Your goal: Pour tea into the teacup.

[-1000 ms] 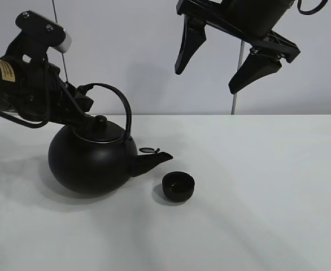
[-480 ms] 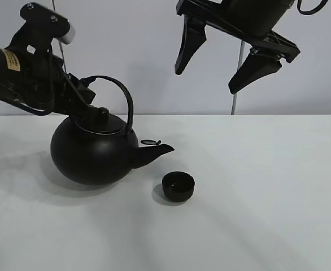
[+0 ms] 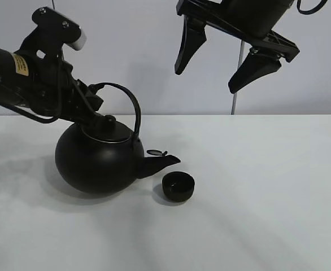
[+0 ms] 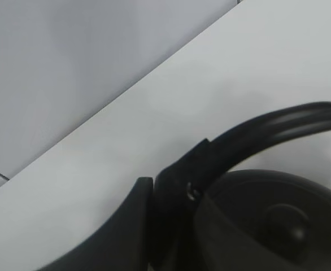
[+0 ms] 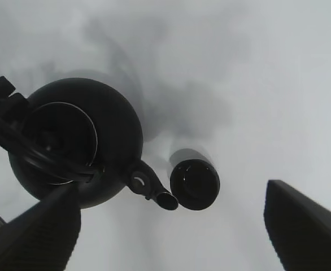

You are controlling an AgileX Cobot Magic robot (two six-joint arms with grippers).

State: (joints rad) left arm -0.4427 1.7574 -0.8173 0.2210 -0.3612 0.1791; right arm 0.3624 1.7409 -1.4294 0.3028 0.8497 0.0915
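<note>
high view: the left arm reaches in from the side, and its jaws are clenched on the handle of the teapot, low down where the handle meets the body beside the lid. the pot sits a little tilted, spout pointing toward the teacup. whether its base rests on the surface or hangs just off it, i cannot tell. the cup stands upright on the surface, just beside the tip of the spout and lower than it, apart from the pot's body. the spout tip is at the cup's near edge, not over its mouth. the right arm hangs high above, well apart from both things, its jaws released and spread wide around nothing.

left wrist view: the handle arches across the shot and runs down into the dark clamp of the jaws, with one finger lying against it. the lid knob shows below. the cup is out of this shot.

right wrist view: looking straight down, the pot is on one side and the cup next to it, the spout's open end just short of the cup's rim. the two fingers frame the shot, far apart and empty.

the step in hand looks like lining the pot up with the cup, before any pouring; i see no stream. the next move likely calls for a small shift to bring the spout over the cup's mouth, then a slow tip by the handle. the cup is far smaller than the pot, so a fast tilt could overshoot or knock it.
</note>
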